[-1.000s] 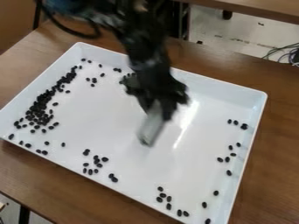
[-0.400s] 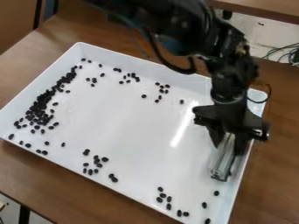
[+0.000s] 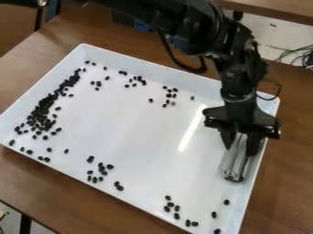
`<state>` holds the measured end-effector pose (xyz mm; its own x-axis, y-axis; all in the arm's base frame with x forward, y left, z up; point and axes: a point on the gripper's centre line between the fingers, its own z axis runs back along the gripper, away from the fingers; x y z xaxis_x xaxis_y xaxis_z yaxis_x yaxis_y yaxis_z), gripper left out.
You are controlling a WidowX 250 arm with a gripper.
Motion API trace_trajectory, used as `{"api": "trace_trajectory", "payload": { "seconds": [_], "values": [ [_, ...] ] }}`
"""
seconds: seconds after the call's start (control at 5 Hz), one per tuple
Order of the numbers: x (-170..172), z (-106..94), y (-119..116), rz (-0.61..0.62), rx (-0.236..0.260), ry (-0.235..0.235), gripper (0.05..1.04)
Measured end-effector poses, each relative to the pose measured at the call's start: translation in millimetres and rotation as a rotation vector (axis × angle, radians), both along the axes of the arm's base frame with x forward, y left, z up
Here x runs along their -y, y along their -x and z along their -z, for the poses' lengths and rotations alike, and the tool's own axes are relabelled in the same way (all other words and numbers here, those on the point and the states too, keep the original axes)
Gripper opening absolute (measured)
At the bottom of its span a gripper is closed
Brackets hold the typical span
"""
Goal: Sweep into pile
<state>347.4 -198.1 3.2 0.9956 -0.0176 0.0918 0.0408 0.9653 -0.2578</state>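
The work surface is a brown wooden table, its grain visible around a white rectangular tray with raised walls. A bright streak of reflected light lies across the tray floor, toward its right side. The task's dark beans are inside the tray. The densest band runs along the left wall, from close to the far left corner down toward the near left corner. Smaller groups lie along the far wall and the near wall, and a few single beans sit toward the near right corner.

The black gripper hangs over the right side of the tray, clenched on a clear, greyish sweeping tool set between its fingers. The tool slants downward, its lower end just beside the right wall. The arm enters from the top edge of the view.

Beyond the table, a pale floor shows at upper right, with thin cables at its right side. The edge of a second brown table crosses the top. A dark table leg stands at lower left.
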Motion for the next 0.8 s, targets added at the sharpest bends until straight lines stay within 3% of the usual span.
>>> {"api": "trace_trajectory", "payload": {
  "seconds": [0.2,0.4,0.6,0.8],
  "values": [
    [-28.6,2.3,-13.0,-0.045,0.009,-0.033,0.358],
    [-60.7,4.5,-11.6,-0.062,0.003,-0.091,0.359],
    [-115.5,3.9,-7.3,-0.147,-0.014,-0.149,0.358],
    [-169.2,5.8,-9.7,-0.251,-0.032,-0.168,0.359]
  ]
}}
